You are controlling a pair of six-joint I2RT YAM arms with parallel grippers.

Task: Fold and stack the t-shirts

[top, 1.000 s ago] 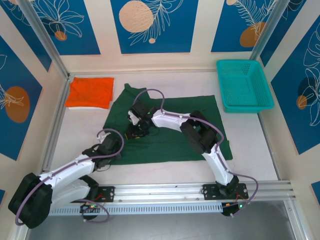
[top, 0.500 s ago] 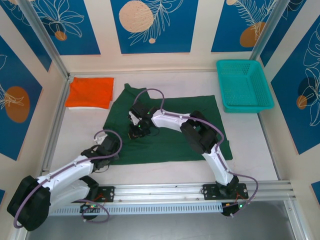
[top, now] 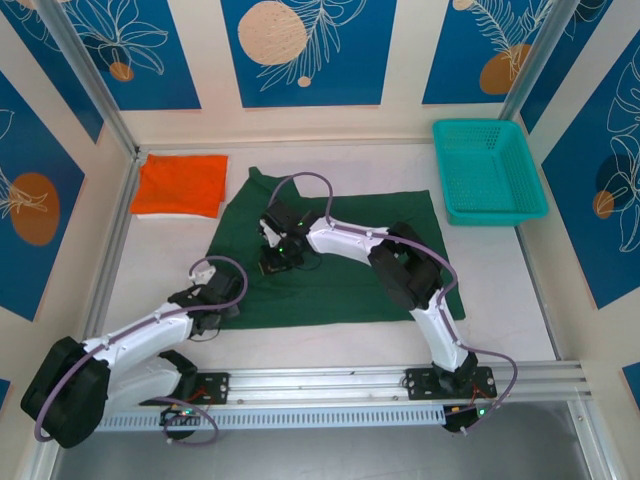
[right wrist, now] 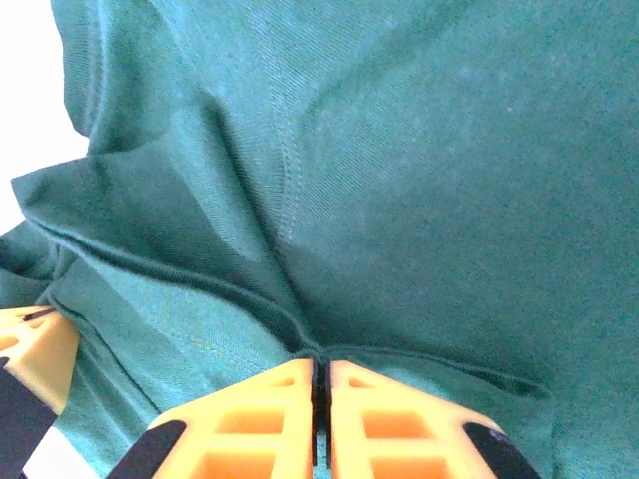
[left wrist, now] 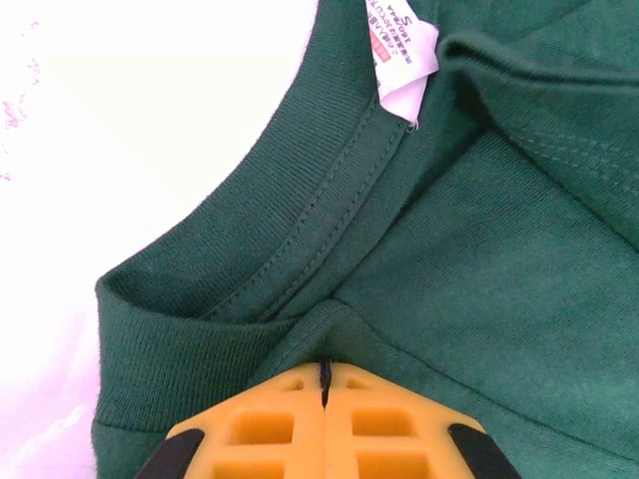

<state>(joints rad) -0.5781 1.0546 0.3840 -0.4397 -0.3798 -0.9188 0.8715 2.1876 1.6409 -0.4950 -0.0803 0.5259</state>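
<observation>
While the orange t-shirt [top: 181,185] lies folded far left, the green t-shirt [top: 298,296] is spread on the counter [top: 500,290], my left end effector [left wrist: 324,369] and right end effector [right wrist: 315,361] both clamped on it; folding and stacking are left, I judge.

**Blue leafy walls, white counter**

Booth walls [top: 308,50] are cream with big blue panels, white leaf line-art and peachy circles on them. Silver metal posts [top: 88,80] run up both back corners. The counter [top: 500,290] is plain white-ish, evenly lit, with an aluminium rail [top: 320,380] across the near edge.
</observation>
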